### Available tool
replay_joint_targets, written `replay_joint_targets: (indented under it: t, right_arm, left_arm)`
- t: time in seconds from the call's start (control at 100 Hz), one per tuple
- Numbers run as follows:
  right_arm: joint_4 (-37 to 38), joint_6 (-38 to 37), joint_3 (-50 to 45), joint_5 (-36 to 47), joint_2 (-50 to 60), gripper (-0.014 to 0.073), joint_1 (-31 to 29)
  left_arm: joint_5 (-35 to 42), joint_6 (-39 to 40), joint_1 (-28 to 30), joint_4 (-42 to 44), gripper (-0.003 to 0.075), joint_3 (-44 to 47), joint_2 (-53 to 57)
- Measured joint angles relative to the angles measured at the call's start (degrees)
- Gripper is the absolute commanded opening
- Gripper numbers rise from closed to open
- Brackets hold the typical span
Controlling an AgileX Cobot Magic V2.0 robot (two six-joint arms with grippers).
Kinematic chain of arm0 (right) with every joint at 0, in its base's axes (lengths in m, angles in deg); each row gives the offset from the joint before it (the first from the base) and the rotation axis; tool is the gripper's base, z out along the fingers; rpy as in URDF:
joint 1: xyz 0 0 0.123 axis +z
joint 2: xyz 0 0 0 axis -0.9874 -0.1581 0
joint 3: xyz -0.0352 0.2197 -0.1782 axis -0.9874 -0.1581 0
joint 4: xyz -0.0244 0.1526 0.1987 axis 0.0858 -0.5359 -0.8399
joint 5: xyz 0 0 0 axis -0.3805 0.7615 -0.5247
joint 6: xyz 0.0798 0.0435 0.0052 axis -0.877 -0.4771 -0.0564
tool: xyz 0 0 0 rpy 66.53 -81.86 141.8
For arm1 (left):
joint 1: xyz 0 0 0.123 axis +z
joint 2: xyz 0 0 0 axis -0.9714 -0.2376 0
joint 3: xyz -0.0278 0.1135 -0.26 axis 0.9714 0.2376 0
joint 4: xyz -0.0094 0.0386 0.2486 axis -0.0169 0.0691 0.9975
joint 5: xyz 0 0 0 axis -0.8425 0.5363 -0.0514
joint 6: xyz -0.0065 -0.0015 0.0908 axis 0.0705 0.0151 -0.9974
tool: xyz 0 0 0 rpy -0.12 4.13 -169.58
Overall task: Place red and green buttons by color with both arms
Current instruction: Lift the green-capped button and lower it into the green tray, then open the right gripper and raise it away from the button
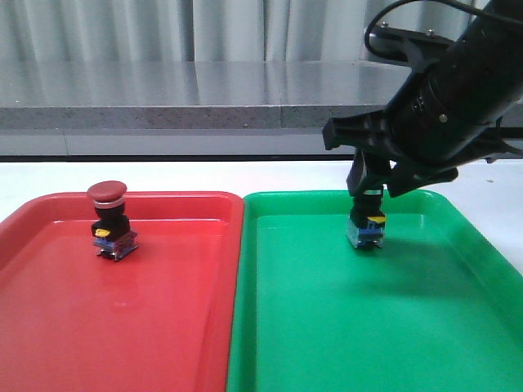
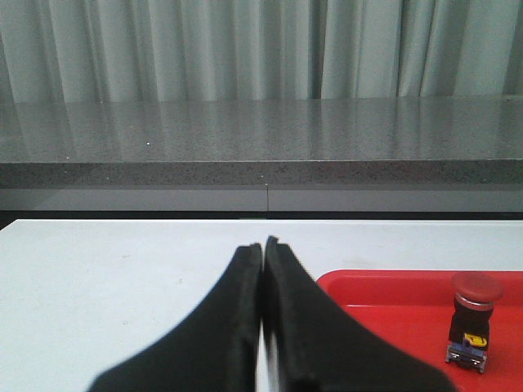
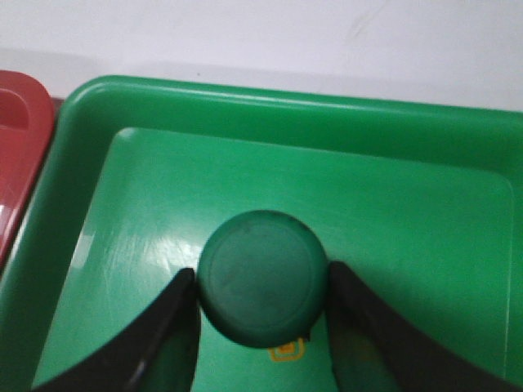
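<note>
The red button (image 1: 109,219) already stands upright in the red tray (image 1: 49,327), at centre-left of the front view, with nothing touching it. The step in hand looks like the last one: setting the green button (image 1: 366,227) down in the green tray (image 1: 458,343). The right gripper (image 1: 372,184) reaches in from the upper right of the front view and its jaws pinch the green cap from both sides, as the right wrist view shows, where the round cap (image 3: 263,275) fills the gap between the two black fingers (image 3: 167,327). The button's base appears to rest on or just above the tray floor; which of the two cannot be told.

The next move probably calls for spreading those jaws and lifting straight up, so the button is left standing and not tipped.

The left gripper (image 2: 262,253) does not appear in the front view; its own camera shows the jaws pressed together and empty, above the white desk (image 2: 98,286) beside the red tray. The green cap is hidden by the gripper in the front view, and the button's body is mostly hidden under the cap in the right wrist view.
</note>
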Motion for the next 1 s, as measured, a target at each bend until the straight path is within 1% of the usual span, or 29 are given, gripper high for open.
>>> replay_joint_targets:
  t: [0.47,0.87,1.0]
  right_arm:
    - [0.00,-0.39,-1.30,1.52,0.00,0.0235,0.00]
    - [0.00,-0.50,-1.30,1.42,0.00,0.0400,0.00]
    - [0.00,-0.50,-1.30,1.31,0.00,0.0494,0.00]
  left_arm:
    - [0.00,0.00,0.00,0.00,-0.0019,0.00,0.00]
    - [0.00,0.00,0.00,0.00,-0.0019,0.00,0.00]
    - [0.00,0.00,0.00,0.00,-0.0019,0.00,0.00]
